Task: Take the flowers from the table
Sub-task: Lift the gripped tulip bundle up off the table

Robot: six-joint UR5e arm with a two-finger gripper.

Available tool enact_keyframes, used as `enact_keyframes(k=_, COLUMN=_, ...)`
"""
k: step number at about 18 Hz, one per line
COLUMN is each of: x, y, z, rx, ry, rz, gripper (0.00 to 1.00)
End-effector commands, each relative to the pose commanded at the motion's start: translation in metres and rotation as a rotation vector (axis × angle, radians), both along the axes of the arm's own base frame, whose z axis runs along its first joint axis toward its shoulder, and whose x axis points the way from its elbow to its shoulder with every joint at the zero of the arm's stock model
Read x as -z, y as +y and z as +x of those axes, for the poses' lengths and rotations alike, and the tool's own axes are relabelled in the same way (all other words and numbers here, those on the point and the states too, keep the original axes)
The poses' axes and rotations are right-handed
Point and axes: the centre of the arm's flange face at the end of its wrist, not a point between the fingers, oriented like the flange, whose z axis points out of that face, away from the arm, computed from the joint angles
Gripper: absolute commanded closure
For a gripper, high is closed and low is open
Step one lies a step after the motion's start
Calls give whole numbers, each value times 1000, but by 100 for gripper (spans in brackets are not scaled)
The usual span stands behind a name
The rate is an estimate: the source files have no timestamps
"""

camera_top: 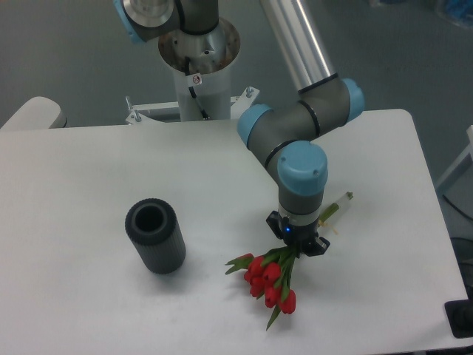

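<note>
Grey metal and pale blue joint caps make up the arm, which comes down from the upper middle, bends at a grey elbow and turns its last link straight down over the right half of the table (81, 185). The gripper (298, 244) is a small black fitting with a blue light, set right on the flowers (270, 279) where the green stems gather; its fingers are hidden under the wrist, so whether they are pinching the stems cannot be told. The red tulip heads fan out toward the near edge, glossy against the matte white top, and the pale stem ends stick out to the right behind the wrist. A dark grey ribbed cylinder (156, 237), hollow and open at the top, stands well apart to the left.
</note>
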Motion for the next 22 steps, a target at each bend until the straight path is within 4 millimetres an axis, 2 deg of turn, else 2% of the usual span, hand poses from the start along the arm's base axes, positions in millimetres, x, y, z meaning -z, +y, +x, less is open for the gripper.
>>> enact_keyframes(k=4, x=-39, y=-10, z=-15, rx=-9, ry=-41, rz=175, gripper=78)
enact_keyframes(k=9, x=-76, y=-19, z=-30, rx=-15, ry=-104, rz=375, gripper=78)
enact_keyframes(k=15, x=-96, y=-33, z=-47, rx=-14, ry=-156, rz=529, gripper=78)
enact_keyframes(k=22, x=-108, y=-41, z=-58, rx=-21, ry=-231, rz=670, gripper=79)
